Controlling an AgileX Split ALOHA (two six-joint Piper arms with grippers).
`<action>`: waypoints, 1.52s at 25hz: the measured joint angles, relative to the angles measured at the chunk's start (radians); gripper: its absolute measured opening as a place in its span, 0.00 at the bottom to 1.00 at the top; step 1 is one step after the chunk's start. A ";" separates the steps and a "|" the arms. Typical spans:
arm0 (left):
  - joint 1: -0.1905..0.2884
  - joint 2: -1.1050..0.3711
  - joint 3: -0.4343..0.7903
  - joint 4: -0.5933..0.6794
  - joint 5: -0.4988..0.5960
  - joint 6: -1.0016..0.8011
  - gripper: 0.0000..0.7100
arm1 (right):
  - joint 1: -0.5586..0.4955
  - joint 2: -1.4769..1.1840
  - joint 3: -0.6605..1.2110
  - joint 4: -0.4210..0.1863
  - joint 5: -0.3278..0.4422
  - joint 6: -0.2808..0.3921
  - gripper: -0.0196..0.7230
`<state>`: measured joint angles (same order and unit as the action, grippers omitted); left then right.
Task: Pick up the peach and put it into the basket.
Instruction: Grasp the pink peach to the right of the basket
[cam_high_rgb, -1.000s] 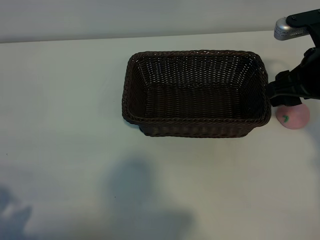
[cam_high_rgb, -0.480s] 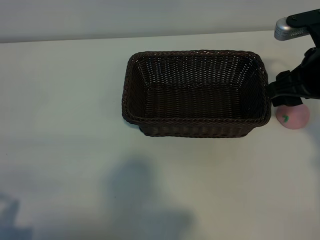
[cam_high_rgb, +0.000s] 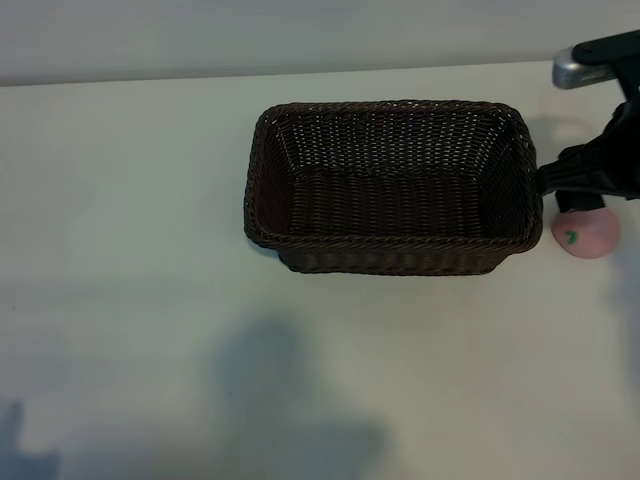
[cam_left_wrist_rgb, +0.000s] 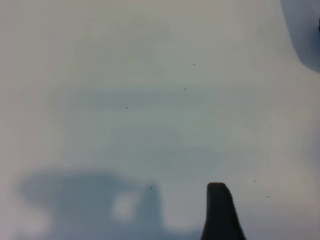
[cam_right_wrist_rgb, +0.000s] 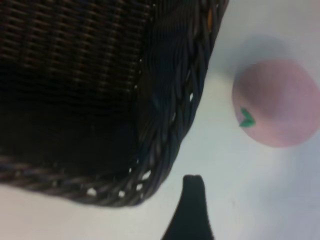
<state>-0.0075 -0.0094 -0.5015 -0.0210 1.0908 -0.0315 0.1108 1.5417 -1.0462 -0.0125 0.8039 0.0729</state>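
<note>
**A:** What's changed for you in the last second?

**B:** Not much on the table. The peach (cam_high_rgb: 586, 234) and the basket (cam_high_rgb: 390, 250) sit exactly where they were. Your right gripper (cam_high_rgb: 585, 180) has eased a little lower over the peach at the table's right edge, and its silver fitting has slid slightly toward that edge. So you're in the approach, and nothing is picked up yet.

**A:** And the jaws?

**B:** On the right they stand well apart with nothing between them. In the right wrist view you see one dark finger (cam_right_wrist_rgb: 190, 210) and bare table around it. The peach (cam_right_wrist_rgb: 277, 102) is off to one side of that finger, not touching it, and the basket's corner (cam_right_wrist_rgb: 165, 145) is on the other side.

**A:** So I'm not lined up?

**B:** I'd say not quite. The peach lies just beside the basket's right end wall, near the table's right edge, so you have little room on the basket side.

**A:** The left arm?

**B:** Idle over bare table, out of the exterior view. Its jaws are also apart and empty, with one finger (cam_left_wrist_rgb: 220, 212) showing.
</note>
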 joint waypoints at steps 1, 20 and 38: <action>0.002 0.000 0.000 0.000 0.000 0.000 0.66 | 0.000 0.020 0.000 -0.001 -0.011 0.008 0.82; 0.004 0.000 0.000 0.000 0.000 0.000 0.66 | -0.120 0.219 0.000 0.060 -0.134 0.039 0.82; 0.004 0.000 0.000 0.000 0.000 0.000 0.66 | -0.120 0.320 -0.004 0.007 -0.140 0.084 0.11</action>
<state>-0.0032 -0.0094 -0.5015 -0.0210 1.0908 -0.0315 -0.0096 1.8613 -1.0502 -0.0059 0.6636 0.1570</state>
